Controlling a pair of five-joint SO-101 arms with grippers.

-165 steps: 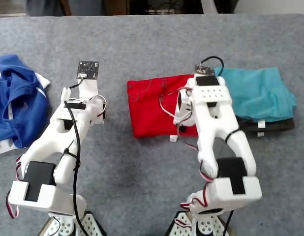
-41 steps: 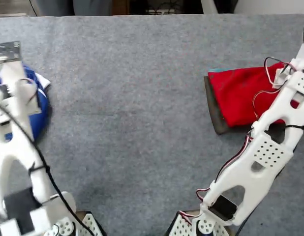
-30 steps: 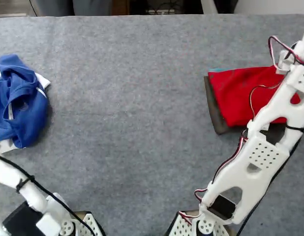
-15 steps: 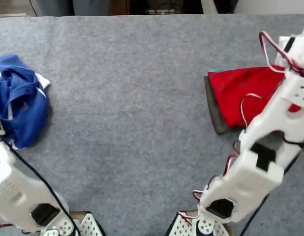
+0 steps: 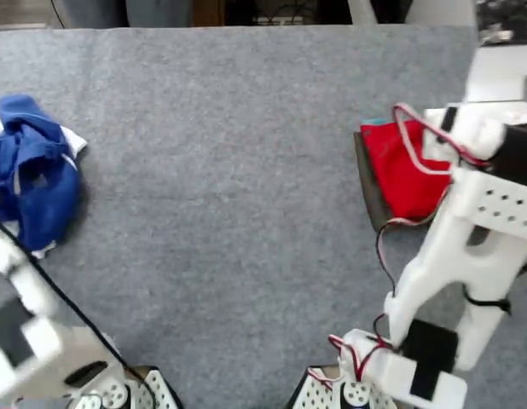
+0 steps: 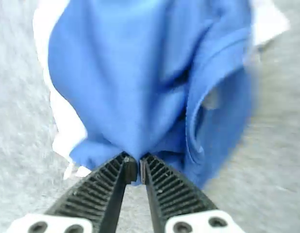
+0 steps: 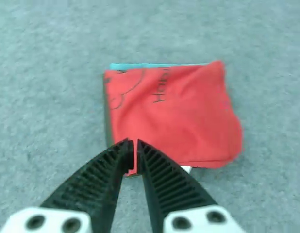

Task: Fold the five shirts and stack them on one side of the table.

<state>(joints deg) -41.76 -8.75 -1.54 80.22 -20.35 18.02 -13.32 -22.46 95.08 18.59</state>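
A grey, carpet-like table lies under both arms. The right arm rises along the right side of the high view, from its base at lower right up over the stack there. The left arm sits in the lower left corner. At the left edge, in the upper half of the frame, a blue shirt lies crumpled in a heap on a white shirt, whose edges stick out around it. At the right of the frame, partly under the right arm, a folded red shirt tops a stack. Beneath it a dark shirt shows as a strip along its left edge, and a teal shirt peeks out along another edge. The left gripper hangs above an edge of the blue shirt, its jaws closed to a sliver and holding a bit of it. The right gripper hangs over an edge of the red shirt, jaws likewise pressed almost together but empty.
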